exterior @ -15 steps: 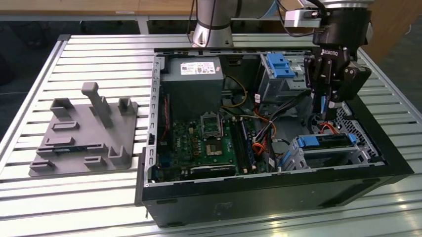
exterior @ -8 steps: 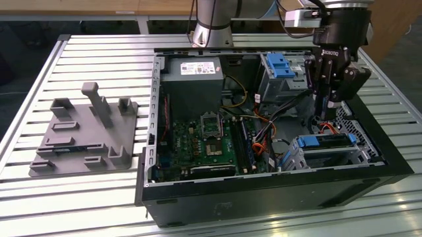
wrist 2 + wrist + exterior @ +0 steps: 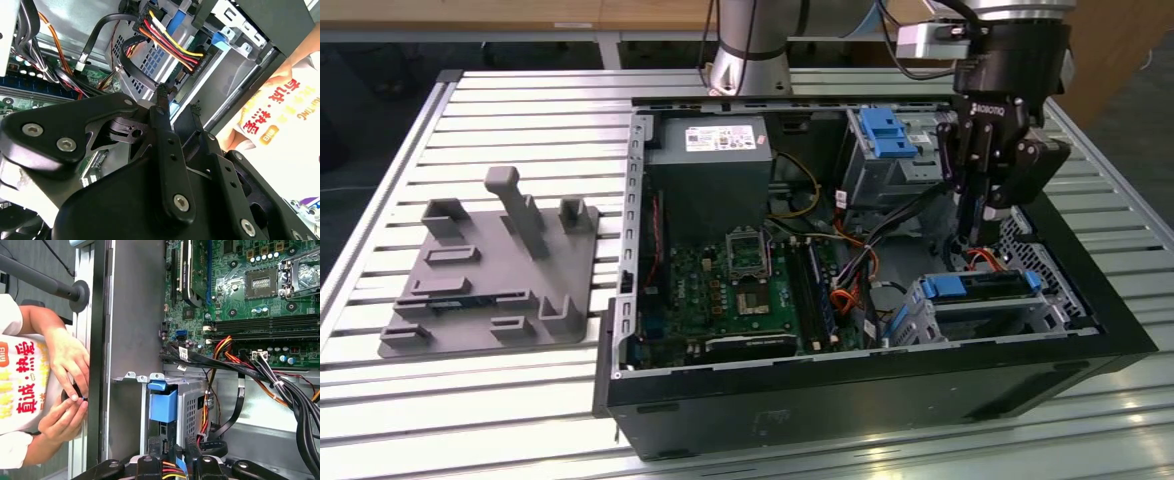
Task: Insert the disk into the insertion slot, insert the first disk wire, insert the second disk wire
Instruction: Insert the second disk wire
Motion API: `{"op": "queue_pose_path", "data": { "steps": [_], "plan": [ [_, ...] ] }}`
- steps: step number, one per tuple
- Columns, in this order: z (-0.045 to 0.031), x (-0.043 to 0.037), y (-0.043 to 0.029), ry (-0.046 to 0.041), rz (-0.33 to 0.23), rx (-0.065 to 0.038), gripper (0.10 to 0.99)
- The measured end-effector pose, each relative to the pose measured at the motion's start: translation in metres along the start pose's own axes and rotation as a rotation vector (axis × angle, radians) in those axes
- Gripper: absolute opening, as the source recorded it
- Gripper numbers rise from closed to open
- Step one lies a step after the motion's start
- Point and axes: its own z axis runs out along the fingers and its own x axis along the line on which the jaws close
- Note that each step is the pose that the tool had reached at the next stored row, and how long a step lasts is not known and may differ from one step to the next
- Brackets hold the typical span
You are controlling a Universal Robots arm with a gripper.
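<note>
The disk (image 3: 981,287) sits in the insertion slot (image 3: 1051,318), just below our gripper (image 3: 971,235). Its fingers (image 3: 165,130) stand slightly parted and pinch nothing. The multicoloured power connector (image 3: 192,64) lies just beyond the fingertips. We judge this wire step goes best with a square grip on the connector's black body and the loose wires kept out from between the fingers.
</note>
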Motion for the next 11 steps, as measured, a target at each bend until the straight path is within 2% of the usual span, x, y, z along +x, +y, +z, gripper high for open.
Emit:
{"op": "queue_pose_path", "data": {
  "steps": [6, 11],
  "plan": [
    [0.0002, -0.0007, -0.0001, -0.0094, 0.001, 0.002, 0.333],
    [-0.0002, -0.0014, 0.0000, -0.0095, 0.001, 0.002, 0.333]
  ]
}}
